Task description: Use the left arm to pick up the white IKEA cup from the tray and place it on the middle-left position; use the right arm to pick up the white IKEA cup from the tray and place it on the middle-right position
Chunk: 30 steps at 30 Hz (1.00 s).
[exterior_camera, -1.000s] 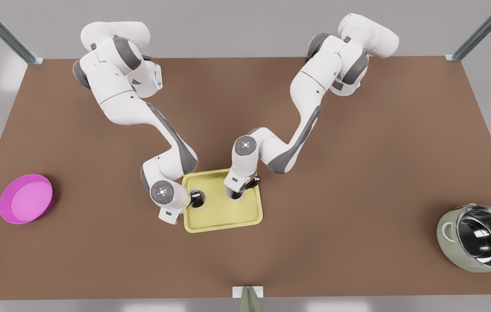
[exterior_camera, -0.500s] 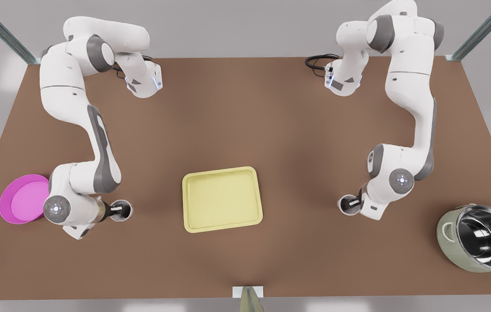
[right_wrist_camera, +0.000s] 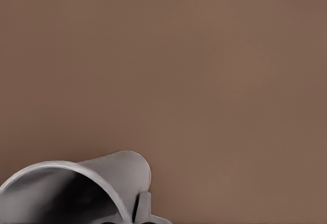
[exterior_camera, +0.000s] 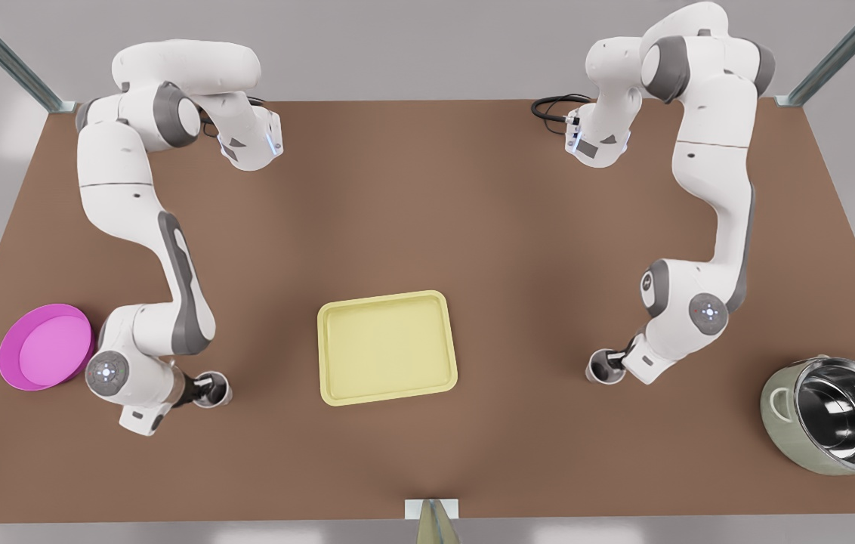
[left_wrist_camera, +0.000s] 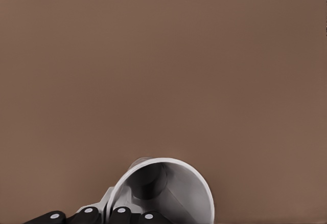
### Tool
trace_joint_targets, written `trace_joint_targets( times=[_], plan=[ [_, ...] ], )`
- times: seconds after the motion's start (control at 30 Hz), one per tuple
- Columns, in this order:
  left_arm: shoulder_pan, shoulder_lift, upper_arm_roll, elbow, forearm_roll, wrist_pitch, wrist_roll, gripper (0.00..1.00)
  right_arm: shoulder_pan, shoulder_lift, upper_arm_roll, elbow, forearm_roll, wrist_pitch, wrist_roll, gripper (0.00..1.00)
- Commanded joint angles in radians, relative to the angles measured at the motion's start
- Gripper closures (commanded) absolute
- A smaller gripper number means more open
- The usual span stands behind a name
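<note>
The pale yellow tray [exterior_camera: 387,347] lies bare at the table's middle. Well off it toward the front view's left, my left gripper [exterior_camera: 203,390] is shut on the rim of a white cup [exterior_camera: 217,393], low over the brown tabletop. The left wrist view has that cup [left_wrist_camera: 176,193] tilted, its wall pinched between dark fingers [left_wrist_camera: 134,216]. Toward the front view's right, my right gripper [exterior_camera: 616,361] is shut on the second white cup [exterior_camera: 600,370], also low over the bare table. In the right wrist view this cup [right_wrist_camera: 115,175] leans.
A round magenta bowl [exterior_camera: 46,346] sits just beyond the left arm's wrist, at the front view's left edge. A steel pot [exterior_camera: 839,414] stands at the front view's right, past the right arm. Brown tabletop stretches between tray and both cups.
Both arms lifted their cups out of the tray and swung outward, left and right. Since half a second ago each cup has sunk closer to the tabletop.
</note>
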Motion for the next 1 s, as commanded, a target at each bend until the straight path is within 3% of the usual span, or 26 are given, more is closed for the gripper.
trace_joint_targets(
  times=[0.0, 0.03, 0.17, 0.23, 0.3, 0.4, 0.43, 0.5, 0.63, 0.7, 0.73, 0.8, 0.83, 0.9, 0.97],
  plan=[
    [-0.002, 0.003, 0.000, 0.001, -0.022, 0.039, 0.434, 0.71, 0.000, 0.001, 0.000, 0.000, -0.019, 0.065, -0.159, 0.94],
    [-0.003, 0.003, 0.000, 0.003, -0.016, 0.039, 0.437, 0.00, 0.000, 0.001, 0.000, 0.000, -0.019, 0.065, -0.158, 0.94],
    [-0.005, -0.003, 0.003, 0.020, -0.013, 0.033, 0.434, 0.00, 0.000, 0.009, 0.000, 0.000, -0.017, 0.067, -0.156, 0.93],
    [-0.005, -0.052, 0.023, 0.066, 0.028, -0.050, 0.417, 0.00, 0.000, 0.010, 0.000, 0.000, -0.015, 0.068, -0.155, 0.85],
    [-0.003, -0.106, 0.029, 0.208, 0.157, -0.265, 0.311, 0.00, 0.000, 0.010, 0.000, 0.000, -0.015, 0.078, -0.152, 0.80],
    [0.006, -0.198, 0.038, 0.296, -0.027, -0.734, 0.075, 0.00, 0.000, 0.009, 0.000, 0.000, -0.014, 0.078, -0.144, 0.68],
    [0.021, -0.274, 0.039, 0.325, 0.013, -0.837, 0.095, 0.00, 0.000, 0.009, 0.000, 0.000, -0.012, 0.078, -0.144, 0.65],
    [0.089, -0.406, 0.040, 0.168, -0.079, -0.697, 0.195, 0.00, 0.000, 0.009, 0.000, 0.002, -0.009, 0.078, -0.144, 0.60],
    [0.086, -0.382, 0.043, 0.179, 0.007, -0.664, 0.111, 0.00, -0.008, -0.059, 0.003, 0.002, -0.008, 0.056, -0.144, 0.46],
    [0.041, -0.341, 0.040, 0.190, 0.045, -0.615, -0.064, 0.00, -0.003, -0.191, 0.014, 0.003, -0.008, -0.126, -0.140, 0.40],
    [0.024, -0.339, 0.041, 0.190, 0.067, -0.599, -0.088, 0.00, -0.002, -0.261, 0.018, 0.003, -0.005, -0.235, -0.097, 0.31],
    [0.028, -0.339, 0.041, 0.193, 0.058, -0.599, -0.077, 0.00, -0.008, -0.378, 0.021, 0.003, 0.155, -0.444, 0.087, 0.03],
    [0.029, -0.339, 0.041, 0.193, 0.054, -0.599, -0.077, 0.00, -0.017, -0.433, 0.021, 0.002, 0.228, -0.458, 0.176, 0.00],
    [0.026, -0.339, 0.040, 0.202, 0.048, -0.612, -0.081, 0.00, 0.014, -0.453, 0.044, 0.002, -0.006, -0.523, 0.215, 0.00],
    [0.023, -0.327, 0.038, 0.205, 0.050, -0.563, -0.080, 0.00, 0.001, -0.468, 0.044, -0.003, 0.081, -0.567, 0.430, 0.00]
  ],
)
